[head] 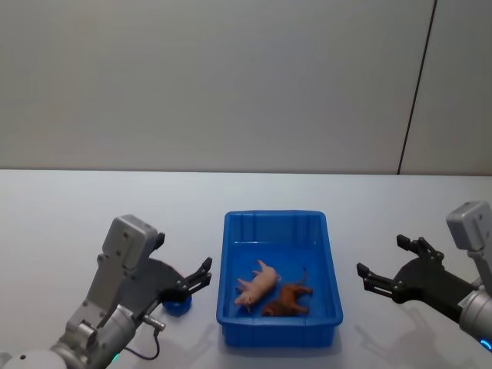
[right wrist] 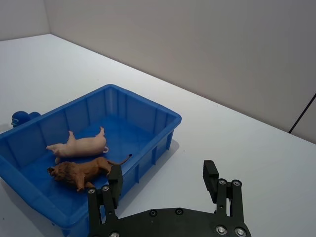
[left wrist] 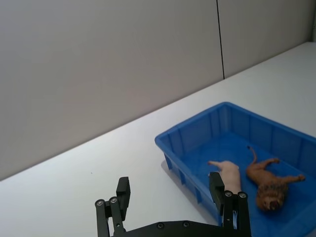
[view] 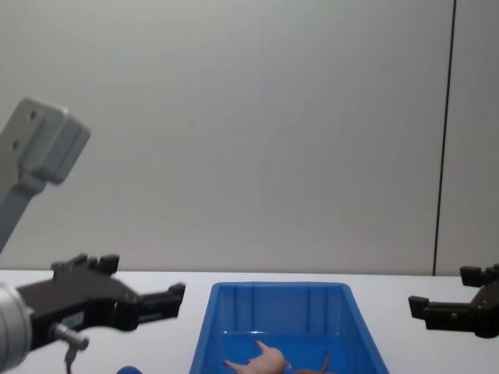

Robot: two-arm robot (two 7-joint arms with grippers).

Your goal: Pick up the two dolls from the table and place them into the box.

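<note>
While the pink figure point(head: 257, 286) lies on its side on the floor of the box point(head: 275, 214), touching a brown maned figure point(head: 286, 300) beside it, the dark-blue figure point(head: 177, 306) sits on the counter point(head: 77, 207), outside the box and just beside its left wall. One doll is therefore judged placed and one outstanding. The left gripper point(left wrist: 170, 190) hangs above the counter on that same side, fingers spread wide with nothing between them. From the head view the dark-blue figure lies just under and slightly robot-ward of its fingertips, so the gripper points past the figure toward the box rather than down onto it. The right gripper point(right wrist: 162, 170) is held on the far side of the box, equally wide open and empty, well apart from the dark-blue figure, with the whole box between them. The left arm is plainly the nearer and the proper one for the pick. The figure is rounded and shows no marked long axis, so finger orientation looks to matter little. The governing relation is that the target is below and a little behind the open fingers, calling for a small pull back and a descent. The carry would then be a short move rightward over the near wall. Risk noted: the figure sits close to that wall, leaving little room for the finger on that side.
</note>
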